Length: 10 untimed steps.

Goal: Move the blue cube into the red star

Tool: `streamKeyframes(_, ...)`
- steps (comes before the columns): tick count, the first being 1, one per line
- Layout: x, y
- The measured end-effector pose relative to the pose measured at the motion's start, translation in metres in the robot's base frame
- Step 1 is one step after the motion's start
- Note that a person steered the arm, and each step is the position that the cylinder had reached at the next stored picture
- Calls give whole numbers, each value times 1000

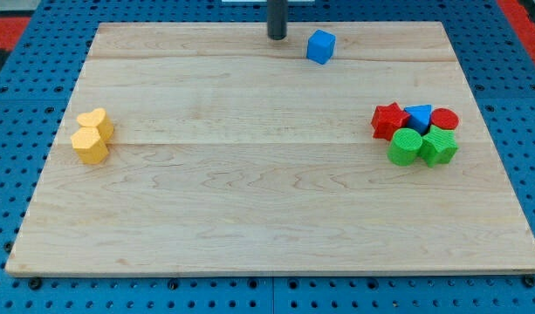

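Observation:
The blue cube (320,46) sits near the view's top, a little right of centre, on the wooden board (267,201). The red star (389,119) lies at the view's right, at the left edge of a tight cluster of blocks. My tip (277,37) is at the view's top, just left of the blue cube, with a small gap between them. The red star is far from the cube, down and to the right.
Clustered with the red star are a blue triangle (418,115), a red cylinder (444,119), a green cylinder (405,146) and a green block (438,146). A yellow heart (95,123) and a yellow hexagon (90,145) sit together at the view's left.

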State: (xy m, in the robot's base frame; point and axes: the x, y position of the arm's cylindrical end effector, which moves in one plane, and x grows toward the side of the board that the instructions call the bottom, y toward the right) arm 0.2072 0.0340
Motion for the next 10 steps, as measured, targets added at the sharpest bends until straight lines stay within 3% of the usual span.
streamKeyframes(1,21,67)
streamKeyframes(2,82,77)
streamKeyframes(3,114,61)
streamKeyframes(4,93,60)
streamKeyframes(5,110,59)
streamKeyframes(6,182,58)
streamKeyframes(7,179,51)
streamKeyframes(9,118,55)
streamKeyframes(10,118,60)
